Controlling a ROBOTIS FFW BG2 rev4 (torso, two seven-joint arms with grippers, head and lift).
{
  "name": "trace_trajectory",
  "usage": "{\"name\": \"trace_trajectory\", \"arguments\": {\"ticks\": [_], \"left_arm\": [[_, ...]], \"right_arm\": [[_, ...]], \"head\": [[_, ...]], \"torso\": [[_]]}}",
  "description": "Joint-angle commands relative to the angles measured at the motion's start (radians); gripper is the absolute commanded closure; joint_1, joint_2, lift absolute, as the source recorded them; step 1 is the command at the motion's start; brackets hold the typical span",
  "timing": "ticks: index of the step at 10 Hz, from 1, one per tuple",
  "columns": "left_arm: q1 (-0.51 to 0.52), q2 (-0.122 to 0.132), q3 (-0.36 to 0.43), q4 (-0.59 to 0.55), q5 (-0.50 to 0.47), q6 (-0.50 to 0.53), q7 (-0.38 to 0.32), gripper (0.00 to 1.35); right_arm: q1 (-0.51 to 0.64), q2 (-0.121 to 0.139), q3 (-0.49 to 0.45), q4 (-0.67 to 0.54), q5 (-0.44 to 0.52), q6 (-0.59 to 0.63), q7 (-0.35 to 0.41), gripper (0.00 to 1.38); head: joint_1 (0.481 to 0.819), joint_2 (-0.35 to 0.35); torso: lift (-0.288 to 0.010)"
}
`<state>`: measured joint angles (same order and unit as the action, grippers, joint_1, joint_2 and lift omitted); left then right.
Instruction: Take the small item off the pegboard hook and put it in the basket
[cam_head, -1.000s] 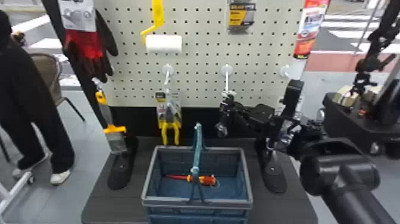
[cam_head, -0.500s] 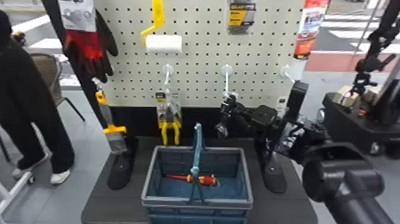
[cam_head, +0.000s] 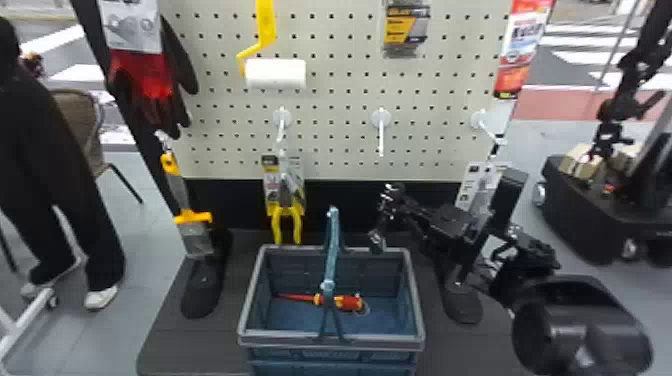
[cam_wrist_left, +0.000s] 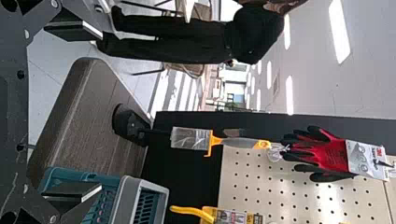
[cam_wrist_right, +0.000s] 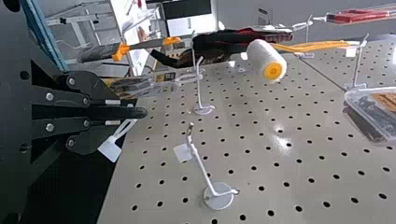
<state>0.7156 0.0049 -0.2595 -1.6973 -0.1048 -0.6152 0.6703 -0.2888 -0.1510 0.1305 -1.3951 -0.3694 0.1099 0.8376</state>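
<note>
Dangling from the right gripper (cam_head: 387, 201), the small item (cam_wrist_right: 110, 149) shows a thin white loop and a squarish white tag; just what else it is, I can't make out. That gripper's fingers are closed on the loop near their tips, over the far right side of the basket (cam_head: 250, 300), in front of the pegboard (cam_head: 335, 105). The basket is blue-grey with a paler grey rim, and a red-and-yellow screwdriver (cam_head: 350, 303) lies on its floor. Its handle (cam_head: 332, 250) stands upright across the middle of the opening, right in the way there.

The left gripper (cam_wrist_left: 100, 111) waits near the basket, fingers spread apart. Yellow-handled pliers (cam_head: 286, 220) hang behind the basket, with a white paint roller (cam_head: 276, 74) higher up. Off to the left hang a scraper (cam_head: 192, 217) and, above it, red-and-black gloves (cam_head: 145, 80). The basket rests on a dark tabletop (cam_head: 175, 340).
</note>
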Motion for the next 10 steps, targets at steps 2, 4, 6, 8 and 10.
{"name": "trace_trajectory", "arguments": {"ticks": [2,4,6,8,10], "left_arm": [[0.0,0.001,-0.001,0.0,0.005,0.0,0.0,0.17],[0.0,0.001,0.0,0.0,0.005,-0.001,0.0,0.17],[0.0,0.001,-0.001,0.0,0.005,0.0,0.0,0.17],[-0.002,0.001,-0.003,0.0,0.005,0.002,0.0,0.17],[-0.002,0.001,-0.004,0.0,0.005,0.003,0.0,0.17]], "right_arm": [[0.042,0.007,-0.02,0.0,-0.011,-0.001,-0.008,1.28],[0.068,0.01,-0.034,0.027,-0.019,-0.003,-0.011,1.28],[0.072,0.013,-0.034,0.083,-0.031,-0.009,-0.009,1.28],[0.07,0.018,-0.029,0.13,-0.042,-0.012,-0.008,1.28],[0.049,0.018,0.014,0.181,-0.054,-0.016,0.0,1.28]], "head": [[0.549,0.0],[0.549,0.0],[0.549,0.0],[0.549,0.0],[0.549,0.0]], "torso": [[-0.1],[-0.1],[-0.1],[-0.1],[-0.1]]}}
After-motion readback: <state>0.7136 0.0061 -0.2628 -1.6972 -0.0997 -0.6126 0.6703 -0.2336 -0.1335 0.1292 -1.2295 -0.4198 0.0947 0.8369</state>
